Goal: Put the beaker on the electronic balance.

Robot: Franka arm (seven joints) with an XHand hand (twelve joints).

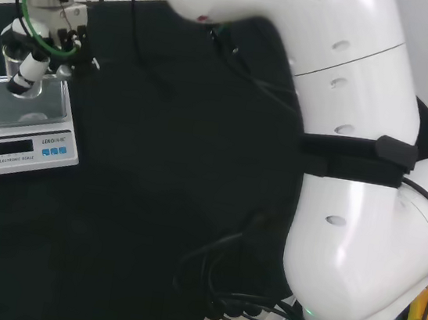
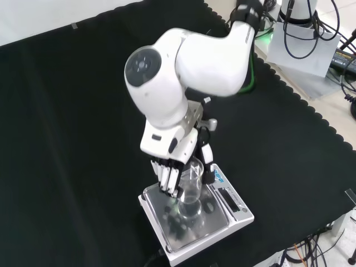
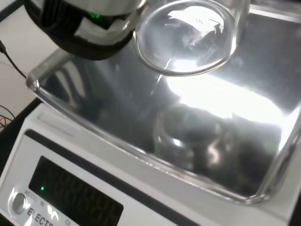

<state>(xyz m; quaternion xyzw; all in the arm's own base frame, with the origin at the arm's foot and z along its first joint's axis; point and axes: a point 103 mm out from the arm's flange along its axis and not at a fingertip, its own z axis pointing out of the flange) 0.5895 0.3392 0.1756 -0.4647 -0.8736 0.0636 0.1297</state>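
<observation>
While black cloth (image 2: 67,111) covers the bench, the balance (image 2: 233,214) sits near its scalloped edge.

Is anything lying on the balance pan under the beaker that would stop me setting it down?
Nothing visible: the hand holds the beaker over the electronic balance, whose steel pan is bare.

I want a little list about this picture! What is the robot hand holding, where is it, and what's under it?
holder: the hand, fingers curled round the glass
held thing: clear beaker, upright, looks empty
where: over the shiny pan of the electronic balance
touching the pan: cannot tell; the wrist view shows the beaker's base close above the metal
balance: white, display panel in front, on the black cloth
job: beaker not let go yet
</observation>
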